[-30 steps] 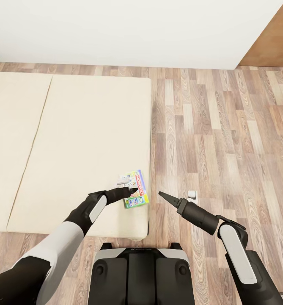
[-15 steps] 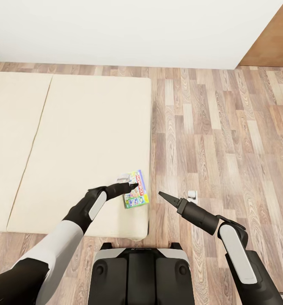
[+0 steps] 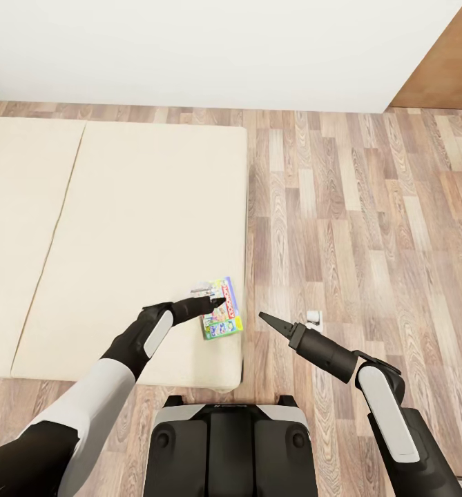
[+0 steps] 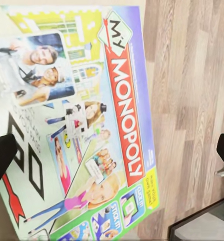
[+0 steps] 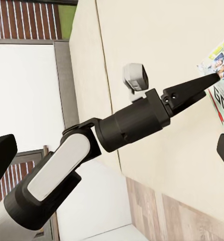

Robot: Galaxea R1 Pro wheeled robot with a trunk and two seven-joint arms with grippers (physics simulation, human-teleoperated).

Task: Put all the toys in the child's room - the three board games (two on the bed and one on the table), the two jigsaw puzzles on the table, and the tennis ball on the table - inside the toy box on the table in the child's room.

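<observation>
A board game, a flat box with a white colourful "Monopoly" cover and a green edge, lies on the bed near its near right corner. In the left wrist view the board game sits close under the camera. My left gripper hovers over the box's far half, open, with its fingertips spread wide and nothing between them. My right gripper hangs open over the wood floor just right of the bed corner, pointing toward the box. The right wrist view shows my left arm over the mattress.
Wood-plank floor stretches to the right of the bed. A small white camera is mounted on my right wrist. A white wall stands behind the bed, and my dark base sits against the bed's near edge.
My left gripper has crept slightly farther over the board game. The box and my right arm have not moved.
</observation>
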